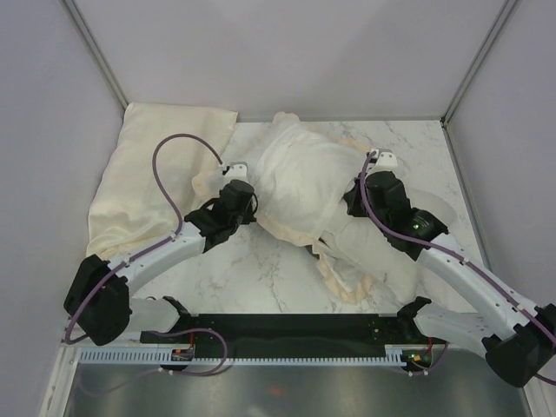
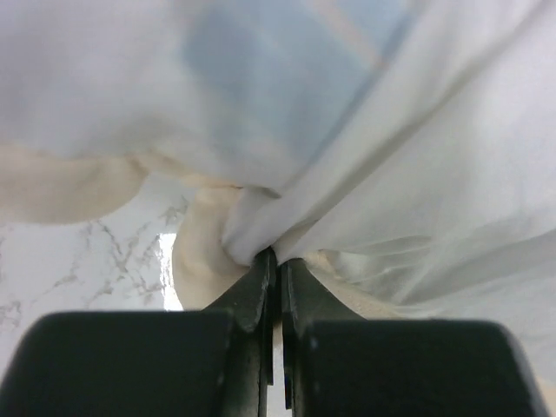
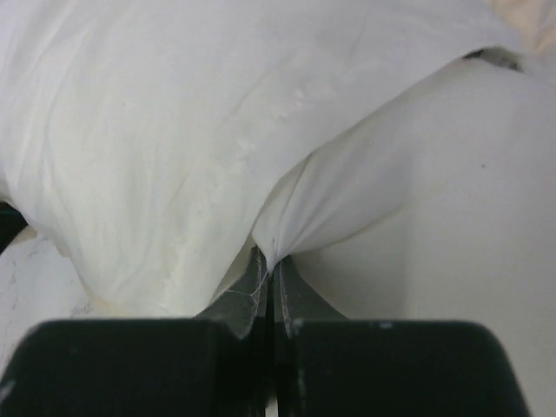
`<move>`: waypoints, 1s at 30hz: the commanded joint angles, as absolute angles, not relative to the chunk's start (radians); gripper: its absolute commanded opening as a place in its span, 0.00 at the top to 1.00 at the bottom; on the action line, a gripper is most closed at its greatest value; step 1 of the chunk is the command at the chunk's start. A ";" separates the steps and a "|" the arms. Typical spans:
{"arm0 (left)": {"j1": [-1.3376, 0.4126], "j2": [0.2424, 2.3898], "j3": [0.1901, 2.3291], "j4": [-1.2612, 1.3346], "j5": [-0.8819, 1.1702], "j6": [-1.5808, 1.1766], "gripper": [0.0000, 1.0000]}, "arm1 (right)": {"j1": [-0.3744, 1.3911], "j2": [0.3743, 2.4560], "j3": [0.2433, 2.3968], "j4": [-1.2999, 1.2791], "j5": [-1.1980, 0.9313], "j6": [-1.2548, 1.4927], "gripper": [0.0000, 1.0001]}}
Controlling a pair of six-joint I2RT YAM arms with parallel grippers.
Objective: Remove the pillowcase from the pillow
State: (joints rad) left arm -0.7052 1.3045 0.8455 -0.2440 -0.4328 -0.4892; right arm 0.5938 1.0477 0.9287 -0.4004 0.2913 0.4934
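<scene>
The pillowcase point(image 1: 304, 178) lies bunched across the middle of the marble table, whitish face up, with a cream frill point(image 1: 346, 282) along its near edge. It bulges, and the pillow is partly out of it at the right. My left gripper point(image 1: 253, 202) is at the pillowcase's left edge. In the left wrist view that gripper point(image 2: 278, 257) is shut on a gathered fold of white fabric point(image 2: 261, 221) beside the frill point(image 2: 201, 252). My right gripper point(image 1: 352, 202) is at the right side. In the right wrist view it point(image 3: 271, 261) is shut on a pinch of the pillowcase point(image 3: 330, 195).
A flat pale-yellow cloth point(image 1: 161, 174) lies at the back left, reaching the left wall. Bare marble table point(image 1: 261, 278) shows between the arms. Grey walls stand close on three sides. A black rail point(image 1: 287, 328) runs along the near edge.
</scene>
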 commanded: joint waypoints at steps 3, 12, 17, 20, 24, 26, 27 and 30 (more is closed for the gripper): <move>-0.571 1.241 0.850 -0.189 -0.463 -0.448 0.98 | 0.592 0.940 1.041 -0.535 0.431 0.431 1.00; -0.399 1.270 0.922 -0.163 -0.391 -0.405 0.98 | 0.592 0.851 1.103 -0.673 0.469 0.391 1.00; -0.336 1.278 0.956 -0.163 -0.373 -0.394 0.98 | 0.592 0.841 1.088 -0.715 0.491 0.390 1.00; -0.336 1.255 0.916 -0.143 -0.339 -0.406 0.98 | 0.592 0.865 1.039 -0.703 0.495 0.396 1.00; -0.339 1.227 0.850 -0.133 -0.302 -0.433 0.98 | 0.583 0.900 0.976 -0.643 0.500 0.391 1.00; -0.357 1.207 0.796 -0.115 -0.275 -0.449 0.98 | 0.546 0.937 0.947 -0.601 0.477 0.377 1.00; -0.370 1.191 0.764 -0.110 -0.273 -0.454 0.98 | 0.499 0.952 0.922 -0.559 0.453 0.359 1.00; -0.431 1.166 0.724 -0.101 -0.273 -0.466 0.98 | 0.402 1.014 0.885 -0.483 0.337 0.333 1.00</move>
State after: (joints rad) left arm -0.4160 1.2083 0.7574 -0.1352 -0.1764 -0.4572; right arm 0.5034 0.9775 0.9253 -0.5224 0.3004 0.4175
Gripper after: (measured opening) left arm 0.036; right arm 0.018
